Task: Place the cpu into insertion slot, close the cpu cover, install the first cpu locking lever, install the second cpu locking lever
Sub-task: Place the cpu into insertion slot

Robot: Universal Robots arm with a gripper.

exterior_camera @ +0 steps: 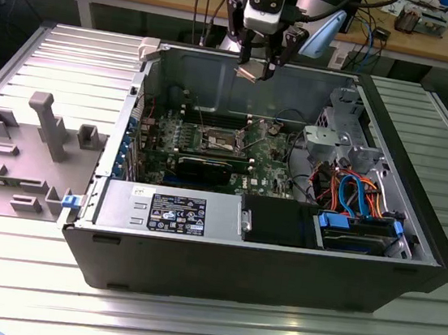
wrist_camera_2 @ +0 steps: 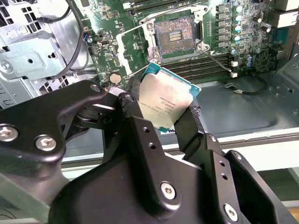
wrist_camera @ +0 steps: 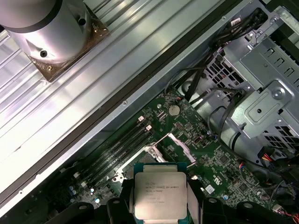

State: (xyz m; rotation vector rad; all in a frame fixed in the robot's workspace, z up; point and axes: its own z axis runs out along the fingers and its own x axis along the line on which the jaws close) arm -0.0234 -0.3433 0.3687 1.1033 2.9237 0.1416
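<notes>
Within the black hand point(wrist_camera_2: 163, 106), a flat square silver cpu point(wrist_camera_2: 167, 97)

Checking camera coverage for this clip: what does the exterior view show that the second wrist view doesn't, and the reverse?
Exterior view: the whole black metal computer case, the grey moulded fixture tray on the exterior view's left, and the orange and blue cables. Second wrist view: the round silver coin cell and the dark pin grid of the square metal-rimmed insertion slot, uncovered. Both: the gripper shut on the small flat silver-topped square cpu, held clear of the green motherboard.
</notes>
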